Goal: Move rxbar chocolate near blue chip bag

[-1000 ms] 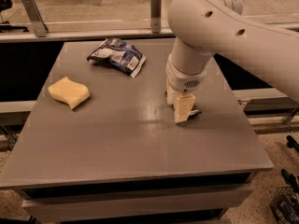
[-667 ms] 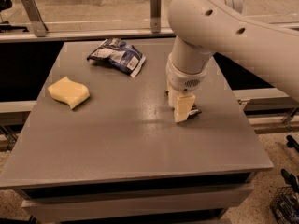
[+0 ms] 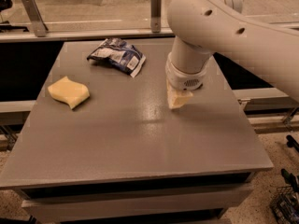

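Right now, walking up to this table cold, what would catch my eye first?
The big white robot arm fills the upper right, with its claw down at the grey table, right of centre. A crumpled blue chip bag lies toward the far edge, and a yellow wavy sponge sits near the left edge.

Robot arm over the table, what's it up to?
One white robot arm is working at a grey table. Its gripper is low over the tabletop, right of the middle. A blue chip bag lies near the back edge, and a yellow sponge lies on the left; the gripper touches neither. The rxbar chocolate it is meant to move to the bag cannot be seen; it may be hidden under the gripper.
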`<state>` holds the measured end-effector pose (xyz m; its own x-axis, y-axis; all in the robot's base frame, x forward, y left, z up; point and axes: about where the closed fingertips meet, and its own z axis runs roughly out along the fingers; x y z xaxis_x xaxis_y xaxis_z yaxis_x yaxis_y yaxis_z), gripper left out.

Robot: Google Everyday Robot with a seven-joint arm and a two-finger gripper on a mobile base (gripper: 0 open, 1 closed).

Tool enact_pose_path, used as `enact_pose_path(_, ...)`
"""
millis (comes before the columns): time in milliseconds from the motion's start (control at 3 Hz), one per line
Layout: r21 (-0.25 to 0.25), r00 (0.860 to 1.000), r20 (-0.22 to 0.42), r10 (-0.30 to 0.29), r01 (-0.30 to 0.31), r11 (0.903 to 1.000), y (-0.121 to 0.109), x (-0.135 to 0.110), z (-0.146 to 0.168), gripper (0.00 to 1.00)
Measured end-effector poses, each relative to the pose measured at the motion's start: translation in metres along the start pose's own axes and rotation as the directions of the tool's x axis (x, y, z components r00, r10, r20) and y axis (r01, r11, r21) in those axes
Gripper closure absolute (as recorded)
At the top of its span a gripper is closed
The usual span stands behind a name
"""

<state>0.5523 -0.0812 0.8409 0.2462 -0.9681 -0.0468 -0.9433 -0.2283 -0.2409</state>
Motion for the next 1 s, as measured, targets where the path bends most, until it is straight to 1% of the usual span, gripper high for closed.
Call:
enact_pose_path(333, 0.028, 1.0, -0.013, -0.018, 0.019, 0.9994, 0.001, -0.008, -0.002, 1.0)
enact_pose_path(667, 0.047, 0.998, -0.029, -0.055, 0.056, 0.9973, 0.002, -0.026, -0.008, 1.0)
enact_pose_path(1000, 0.055, 0.996, -0.044, -0.072, 0.074, 0.9957, 0.005, -0.035, -0.013, 1.0)
